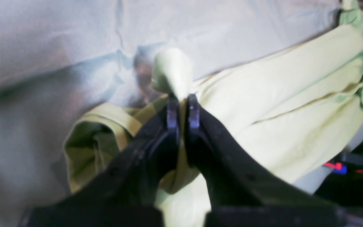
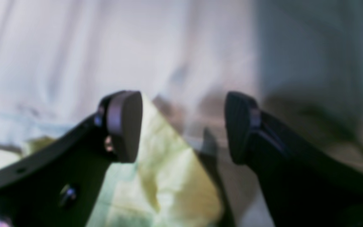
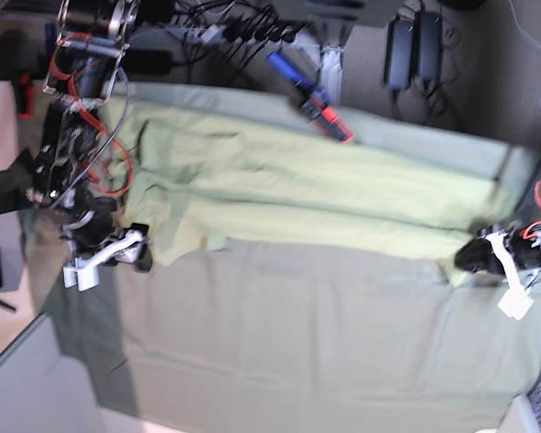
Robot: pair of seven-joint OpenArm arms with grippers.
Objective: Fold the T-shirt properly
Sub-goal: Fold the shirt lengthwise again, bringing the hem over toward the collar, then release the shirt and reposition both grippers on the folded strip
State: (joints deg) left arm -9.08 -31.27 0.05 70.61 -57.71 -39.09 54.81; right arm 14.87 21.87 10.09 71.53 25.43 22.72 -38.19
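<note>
The pale yellow-green T-shirt (image 3: 298, 194) lies stretched across the far half of the table, from left to right in the base view. My left gripper (image 1: 183, 107) is shut on a fold of the shirt (image 1: 279, 104); a tuft of cloth pokes out past its tips. In the base view it (image 3: 473, 257) holds the shirt's right end. My right gripper (image 2: 183, 126) is open and empty, with a corner of the shirt (image 2: 169, 176) lying under the gap by its left finger. In the base view it (image 3: 142, 257) sits beside the shirt's near left corner.
A dull grey-green sheet (image 3: 298, 343) covers the table under the shirt. A dark garment (image 3: 0, 189) lies off the table's left edge. Cables, power bricks (image 3: 415, 45) and a red-and-blue tool (image 3: 325, 108) lie beyond the far edge.
</note>
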